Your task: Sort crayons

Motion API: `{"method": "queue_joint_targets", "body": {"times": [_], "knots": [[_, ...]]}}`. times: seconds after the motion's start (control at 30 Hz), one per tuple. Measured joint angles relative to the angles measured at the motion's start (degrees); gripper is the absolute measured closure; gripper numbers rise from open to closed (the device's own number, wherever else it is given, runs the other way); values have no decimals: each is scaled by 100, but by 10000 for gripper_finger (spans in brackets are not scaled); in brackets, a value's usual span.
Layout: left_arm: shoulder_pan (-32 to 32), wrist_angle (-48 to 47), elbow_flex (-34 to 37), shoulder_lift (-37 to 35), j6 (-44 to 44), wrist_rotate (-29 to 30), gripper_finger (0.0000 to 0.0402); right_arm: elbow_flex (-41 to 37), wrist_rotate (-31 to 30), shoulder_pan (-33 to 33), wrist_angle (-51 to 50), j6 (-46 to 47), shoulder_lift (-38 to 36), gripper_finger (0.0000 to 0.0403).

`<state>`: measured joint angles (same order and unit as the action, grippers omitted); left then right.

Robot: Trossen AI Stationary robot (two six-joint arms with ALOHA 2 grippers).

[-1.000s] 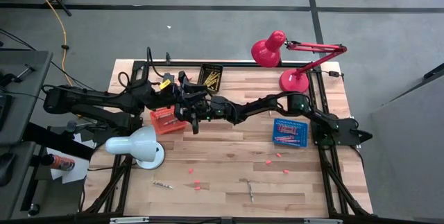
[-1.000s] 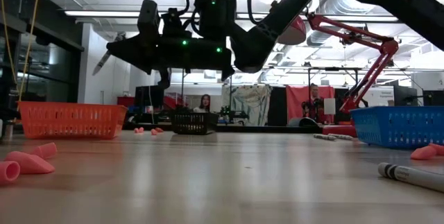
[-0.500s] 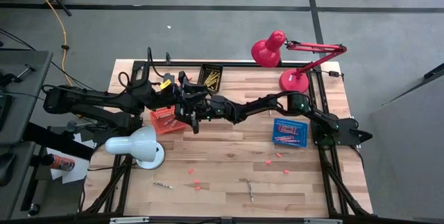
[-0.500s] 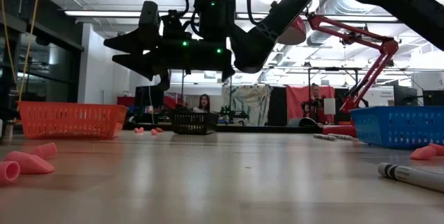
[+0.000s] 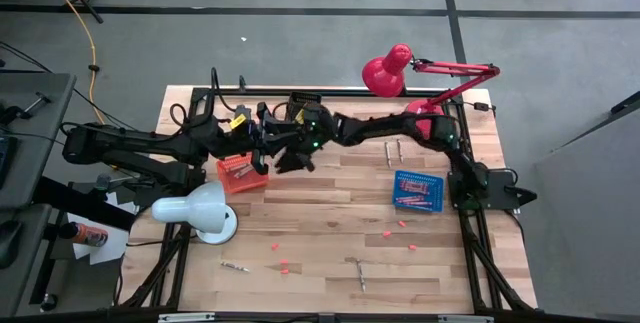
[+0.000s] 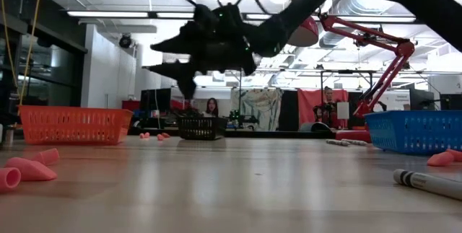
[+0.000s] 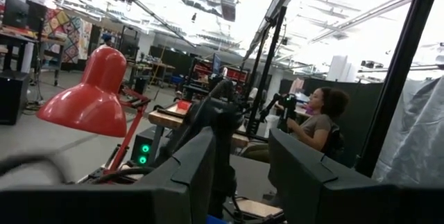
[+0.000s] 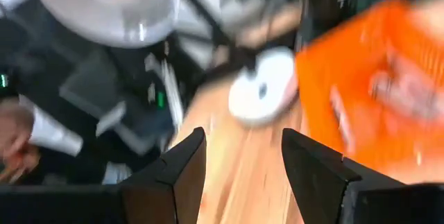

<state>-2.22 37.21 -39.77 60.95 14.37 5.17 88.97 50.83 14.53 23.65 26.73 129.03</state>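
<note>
white lamp: The white lamp point(image 5: 196, 209) stands on the left of the bench, just in front of the orange basket. A low sweep of either arm on that side could knock its shade.

left gripper: The left gripper point(image 7: 243, 161) hovers above the bench behind the orange basket. Its jaws are apart and you can see nothing between them. It sits very close to the right arm's wrist, so a move by either arm risks a collision.

orange basket: The orange basket point(image 5: 222, 175) holds some crayons, and their colour is too blurred to tell. A stick let go from up here could bounce off the rim onto the bench.

right gripper: The right gripper point(image 8: 243, 148) is raised beside the orange basket, jaws apart and empty. The arm is stretched far across the bench, so your aim may be poor at this reach.

black basket: The black basket point(image 5: 300, 96) lies mostly hidden under the right arm. A drop of the elbow could shove it.

loose crayons: A pair of crayons point(image 5: 392, 151) lies just in front of the right arm. Two more singles point(image 5: 361, 275) lie near the front edge. Thin round sticks can roll from a glancing pinch.

blue basket: The blue basket point(image 5: 396, 189) holds reddish sticks. A wrong-colour drop would spoil the sort.

red lamp: The red lamp point(image 5: 388, 71) hangs over the back right, near the right arm's path.
</note>
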Motion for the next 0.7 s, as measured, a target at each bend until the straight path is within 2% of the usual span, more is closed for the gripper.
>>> {"method": "queue_joint_targets", "body": {"times": [0.07, 0.13, 0.23, 0.33, 0.47, 0.7], "knots": [[0, -1, 2, 0, 0, 4, 277, 0, 173, 12, -1346, -738, -245, 222], [0, 4, 3, 0, -1, 4, 277, 0, 80, -14, -2808, -1694, -509, 222], [0, 15, 4, 0, 0, 0, 277, 0, -528, -134, -5021, -3077, -859, 222], [0, 38, 2, 0, 0, 4, 277, -47, -1078, -326, -6670, -3983, -1114, 222], [0, 37, 4, 0, -2, 7, 277, -760, -1185, -627, -7230, -4128, -1543, 222], [0, 37, 3, 0, -187, 26, 277, -3024, -1575, -1297, -6197, -2750, -3053, 222]]}}
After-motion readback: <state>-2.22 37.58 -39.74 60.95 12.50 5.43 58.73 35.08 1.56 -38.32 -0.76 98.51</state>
